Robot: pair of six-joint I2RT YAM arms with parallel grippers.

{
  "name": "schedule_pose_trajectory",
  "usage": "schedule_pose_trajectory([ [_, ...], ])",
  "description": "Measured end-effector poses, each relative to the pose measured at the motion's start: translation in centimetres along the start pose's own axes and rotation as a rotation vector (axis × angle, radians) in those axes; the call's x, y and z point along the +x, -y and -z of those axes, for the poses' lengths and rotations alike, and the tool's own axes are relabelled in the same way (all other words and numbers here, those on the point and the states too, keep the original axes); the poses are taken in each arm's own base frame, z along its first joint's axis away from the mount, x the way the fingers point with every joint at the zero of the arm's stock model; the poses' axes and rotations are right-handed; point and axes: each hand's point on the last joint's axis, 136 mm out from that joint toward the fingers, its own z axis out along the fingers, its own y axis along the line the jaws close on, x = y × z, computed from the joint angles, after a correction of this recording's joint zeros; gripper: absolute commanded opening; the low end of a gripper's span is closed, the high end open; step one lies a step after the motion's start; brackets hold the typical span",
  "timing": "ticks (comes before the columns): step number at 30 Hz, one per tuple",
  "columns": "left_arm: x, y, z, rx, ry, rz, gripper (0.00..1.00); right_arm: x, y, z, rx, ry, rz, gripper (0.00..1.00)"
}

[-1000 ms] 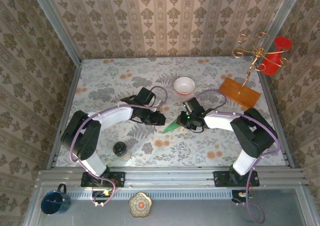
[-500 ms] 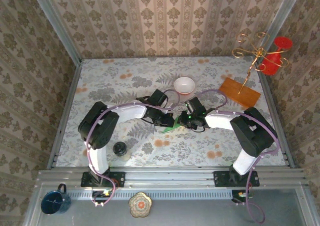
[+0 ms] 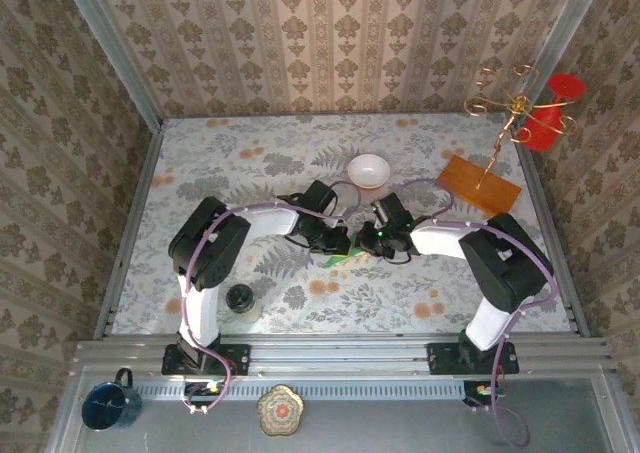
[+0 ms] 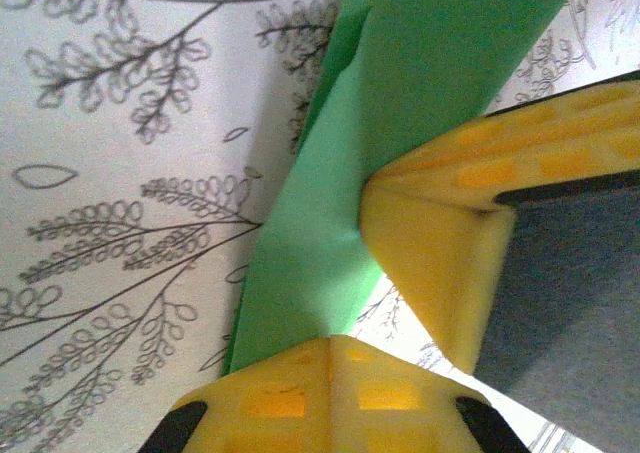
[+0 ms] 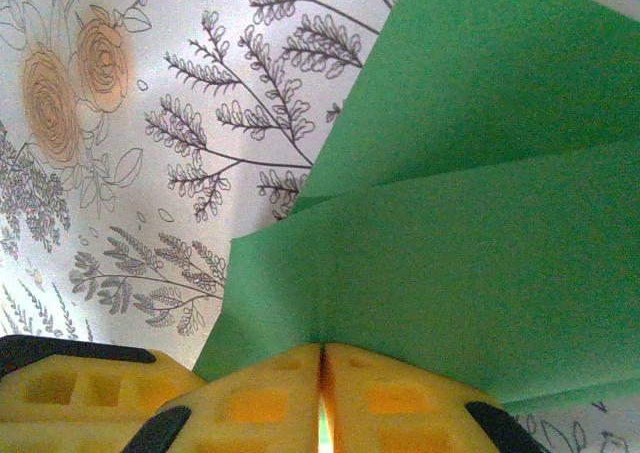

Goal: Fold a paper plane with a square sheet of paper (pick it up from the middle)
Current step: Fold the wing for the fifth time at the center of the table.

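Green paper plane point(image 3: 336, 260) now pinched by left gripper point(image 4: 330, 363) too; right gripper point(image 5: 321, 368) still clamps it.

The paper plane point(image 5: 480, 223) runs off top and right.

No text, label, brand or number could be read anywhere. The dark blue mug point(image 3: 108, 403) on the near ledge carried a pale mark too small to make out, while the wallpaper point(image 3: 330, 33) and tablecloth point(image 3: 230, 163) bore printed flowers and leaves

Bright-green paper plane point(image 3: 338, 259), narrow folded wedge, overlapping creased layers, near the middle of the floral table point(image 3: 250, 173)
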Motion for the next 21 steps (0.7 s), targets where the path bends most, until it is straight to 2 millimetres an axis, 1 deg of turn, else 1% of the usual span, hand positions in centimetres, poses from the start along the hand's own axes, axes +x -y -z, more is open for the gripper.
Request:
schedule_pose_trajectory([
  [5,0.3,-0.4,-0.1,0.012,0.002,0.002,0.08,-0.1,-0.1,-0.1,0.016,-0.016,0.020,0.14],
  [9,0.7,-0.6,0.2,0.005,0.007,-0.005,0.08,-0.1,-0.1,-0.2,0.026,-0.027,0.033,0.14],
  [17,2.7,-1.5,1.2,-0.039,-0.017,-0.029,0.07,0.0,-0.1,-0.3,0.035,-0.039,0.051,0.14],
  [21,4.3,-2.1,1.8,-0.061,-0.035,-0.032,0.06,0.0,-0.1,-0.3,0.033,-0.040,0.054,0.14],
])
